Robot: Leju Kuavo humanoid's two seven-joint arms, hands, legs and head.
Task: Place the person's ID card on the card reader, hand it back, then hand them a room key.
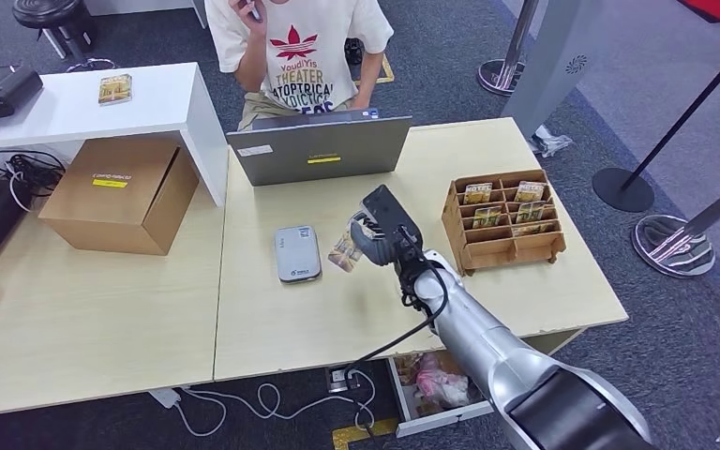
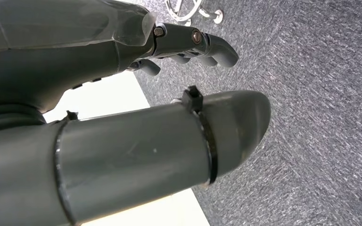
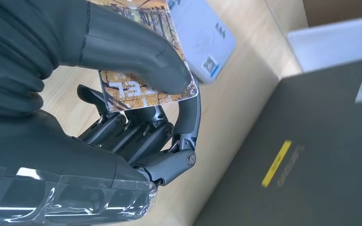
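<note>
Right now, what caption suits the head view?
Robot's right hand holds a card beside the card reader.

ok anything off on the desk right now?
Nothing stands out. Right hand holds the card beside the card reader, laptop and key rack sit square on the table.

We see the pale wooden desk (image 1: 272,319) with the flat grey card reader (image 1: 297,253) at its middle — the grey laptop (image 1: 319,150) behind it, the slotted wooden card rack (image 1: 503,220) to its right, the brown cardboard box (image 1: 119,194) to its left. Above the desk — between reader and rack — the right hand (image 1: 380,234) holds the orange printed card (image 1: 345,251) just beside the reader.
</note>
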